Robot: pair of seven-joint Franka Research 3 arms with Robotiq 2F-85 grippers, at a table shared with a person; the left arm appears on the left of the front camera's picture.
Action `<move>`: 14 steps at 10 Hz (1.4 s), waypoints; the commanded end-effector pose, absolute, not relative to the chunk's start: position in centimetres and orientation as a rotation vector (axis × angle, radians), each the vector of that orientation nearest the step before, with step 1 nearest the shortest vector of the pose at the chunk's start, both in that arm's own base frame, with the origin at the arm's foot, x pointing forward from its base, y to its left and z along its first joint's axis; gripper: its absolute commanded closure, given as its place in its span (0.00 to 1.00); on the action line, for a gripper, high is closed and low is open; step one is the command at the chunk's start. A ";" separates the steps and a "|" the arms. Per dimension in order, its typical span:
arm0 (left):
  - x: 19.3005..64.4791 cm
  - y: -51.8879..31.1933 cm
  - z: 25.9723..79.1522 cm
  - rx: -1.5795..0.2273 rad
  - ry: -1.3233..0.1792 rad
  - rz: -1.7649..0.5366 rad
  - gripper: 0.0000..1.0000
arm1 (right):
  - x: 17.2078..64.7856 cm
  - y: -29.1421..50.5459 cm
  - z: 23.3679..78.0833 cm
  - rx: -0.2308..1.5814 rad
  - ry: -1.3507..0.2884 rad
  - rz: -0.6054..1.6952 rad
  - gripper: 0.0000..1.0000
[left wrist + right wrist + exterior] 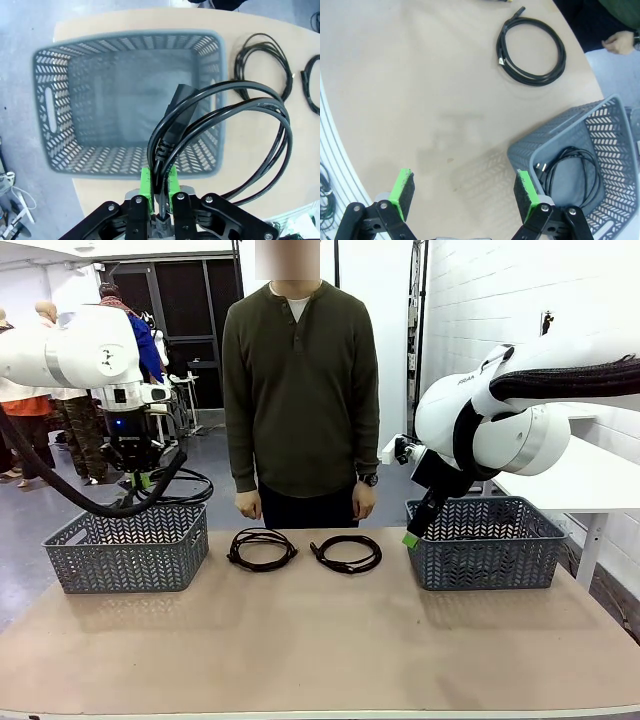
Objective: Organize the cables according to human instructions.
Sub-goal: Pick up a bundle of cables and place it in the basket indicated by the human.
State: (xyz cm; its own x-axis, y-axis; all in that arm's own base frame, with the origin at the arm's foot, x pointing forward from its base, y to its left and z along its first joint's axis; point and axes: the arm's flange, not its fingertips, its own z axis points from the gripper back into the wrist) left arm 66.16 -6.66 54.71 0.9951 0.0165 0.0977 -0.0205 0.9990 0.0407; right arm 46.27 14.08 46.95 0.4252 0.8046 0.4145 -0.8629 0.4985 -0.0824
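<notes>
My left gripper [135,480] hangs above the left grey basket [130,555], shut on a black cable [178,488]. In the left wrist view the gripper [159,186] pinches the coil [225,112] near its plug, right over the empty basket [60,100]. Two coiled cables [262,548] [347,553] lie side by side at the table's middle, in front of the human [300,390], whose hands hang down. My right gripper [415,532] is open beside the right basket [490,555]; it [465,194] holds nothing. A cable [570,172] lies in that basket [615,130].
One table cable [531,50] lies ahead of the right gripper, with the person's hand [620,42] beyond it. Both table cables [262,60] [312,90] lie to the right of the left basket. Bare brown tabletop [320,640] stretches across the near side.
</notes>
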 end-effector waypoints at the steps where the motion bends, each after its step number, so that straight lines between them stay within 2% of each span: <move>1: 67.3 -4.5 55.6 0.015 -0.098 -0.011 1.00 | 46.2 14.1 46.8 0.150 -0.429 1.043 0.00; 4: 66.6 -1.3 53.8 -0.013 -0.114 0.035 1.00 | 46.2 14.1 46.8 0.150 -0.429 1.043 0.00; 14: 70.2 2.1 47.4 0.029 -0.107 0.055 1.00 | 46.2 14.1 46.8 0.150 -0.429 1.043 0.00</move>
State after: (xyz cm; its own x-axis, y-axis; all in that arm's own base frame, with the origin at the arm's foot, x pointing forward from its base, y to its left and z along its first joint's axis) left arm 69.82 1.60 47.19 0.9931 0.0844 0.0815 -0.0862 0.9961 0.0185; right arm 46.27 14.09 46.94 0.4251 0.8046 0.4146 -0.8630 0.4984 -0.0822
